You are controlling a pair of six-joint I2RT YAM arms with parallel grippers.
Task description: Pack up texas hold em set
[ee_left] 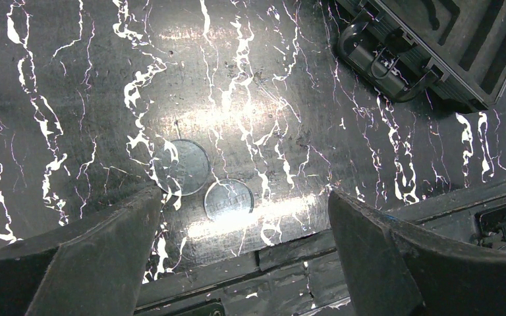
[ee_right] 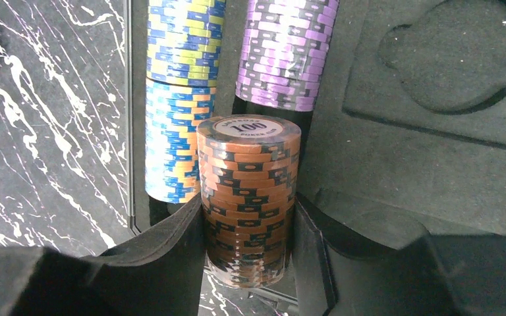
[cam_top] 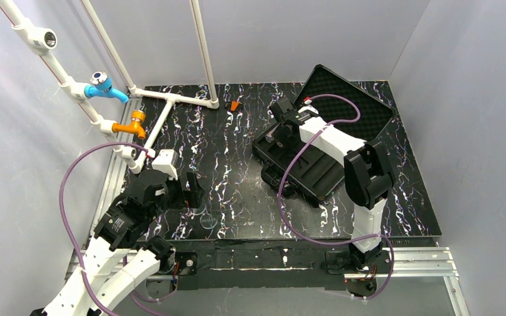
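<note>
While the right gripper (ee_right: 248,253) clamps the brown chip stack (ee_right: 248,178), it sits at the case (cam_top: 352,99). The left gripper (ee_left: 244,197) stands open.

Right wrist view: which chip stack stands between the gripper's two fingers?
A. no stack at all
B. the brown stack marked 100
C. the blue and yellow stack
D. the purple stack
B: the right gripper clamps the brown stack from both sides, and its top chip reads 100. The purple stack and the blue and yellow stack lie apart behind it.
</note>
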